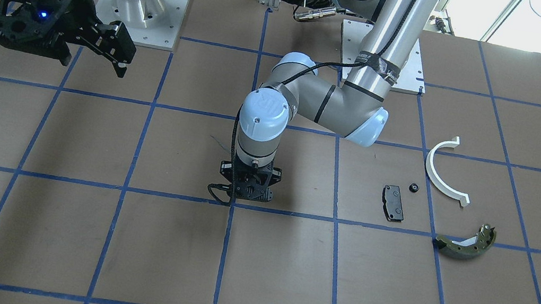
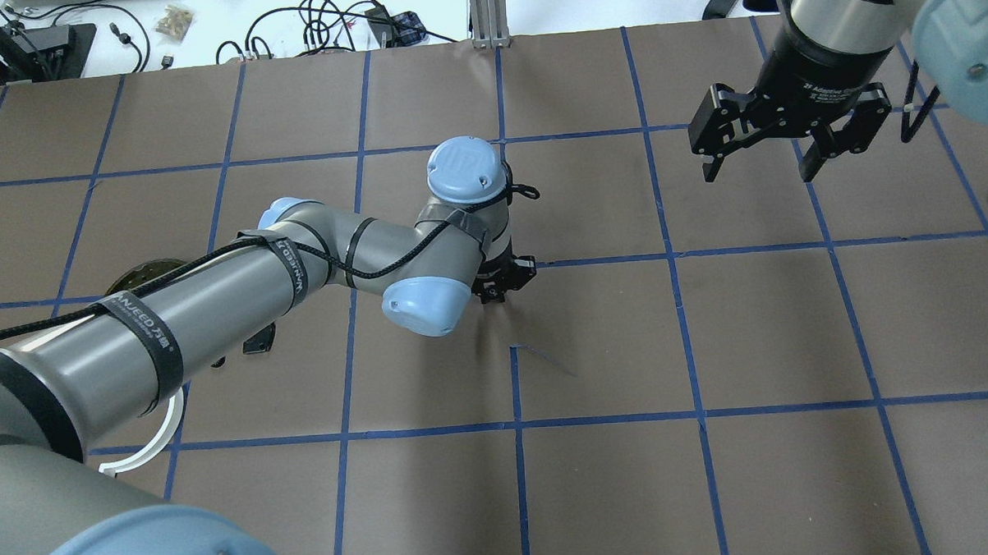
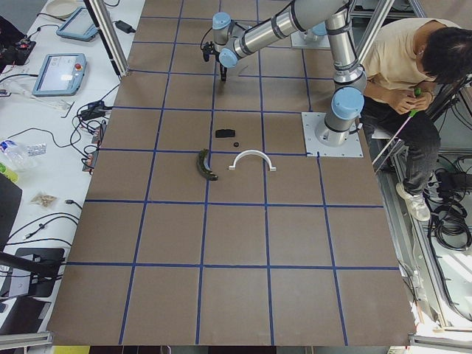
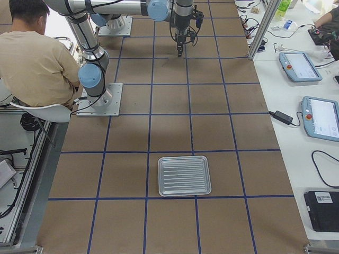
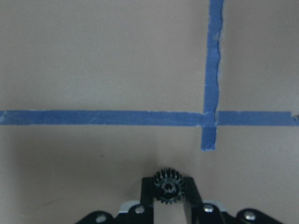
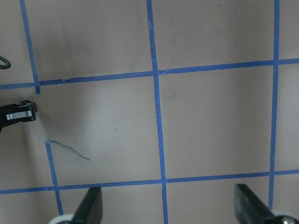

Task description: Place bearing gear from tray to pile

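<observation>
My left gripper [image 1: 248,183] points down over the middle of the table, close to the surface. In the left wrist view it [image 5: 168,189] is shut on a small black toothed bearing gear [image 5: 168,185]. The pile lies to its side: a black rectangular pad [image 1: 393,203], a white half-ring [image 1: 445,170] and an olive-green curved shoe [image 1: 466,243]. The grey metal tray [image 4: 184,175] lies far off at the right end of the table. My right gripper [image 1: 104,44] hangs open and empty above the table, its fingers [image 6: 88,207] wide apart.
A small black round part [image 1: 413,188] sits between the pad and the half-ring. In the overhead view my left arm [image 2: 215,295] covers most of the pile. A seated person [image 3: 413,66] is behind the robot bases. Blue tape lines grid the brown table.
</observation>
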